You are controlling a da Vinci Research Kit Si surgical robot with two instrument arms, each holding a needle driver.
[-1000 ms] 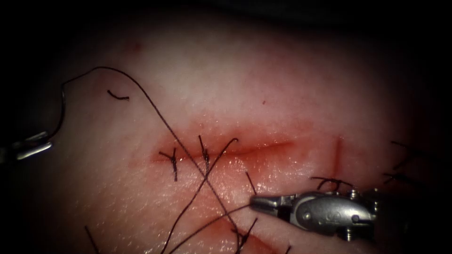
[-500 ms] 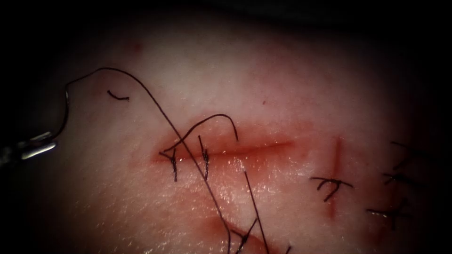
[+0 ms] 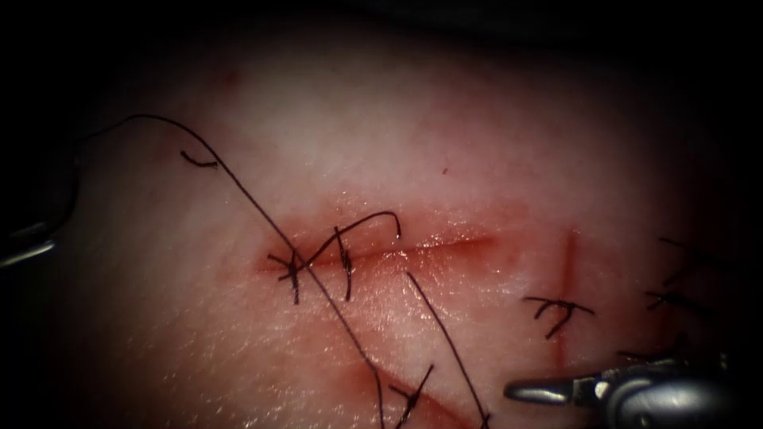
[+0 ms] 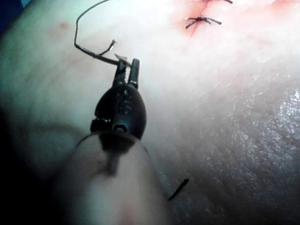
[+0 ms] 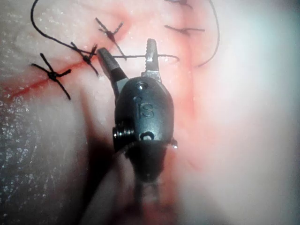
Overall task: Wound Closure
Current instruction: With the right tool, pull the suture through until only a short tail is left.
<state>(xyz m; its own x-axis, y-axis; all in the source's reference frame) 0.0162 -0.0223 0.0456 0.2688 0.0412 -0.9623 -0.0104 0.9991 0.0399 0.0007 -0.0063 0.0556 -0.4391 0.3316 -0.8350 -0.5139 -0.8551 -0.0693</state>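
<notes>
The needle (image 4: 96,54) is a thin, stiff, smooth steel curve. I judge it light and liable to swivel under a loose grip, so it is best taken on its body, back from either end, with the jaws square across the curve. The thread (image 3: 238,179) is light and limp, so it offers no resistance until drawn taut and snags easily on the tied stitches (image 3: 292,270). The tissue (image 3: 381,135) is soft, and I judge it slippery where red fluid (image 3: 359,375) wets it. My left tool (image 4: 126,65) is clamped on the needle near the end away from the thread. It holds the needle above the surface, well to the left of the cut (image 3: 445,247) and not in the tissue. From the needle, the thread arcs up and over, descends to the stitches at the left end of the cut, and continues toward the near edge. The left shaft lies low, with the wrist in line and the jaws pointing toward the cut. My right tool (image 5: 125,47) hovers below the right part of the cut. Its jaws are spread and hold nothing, and a strand of thread crosses at their tips without being gripped.
</notes>
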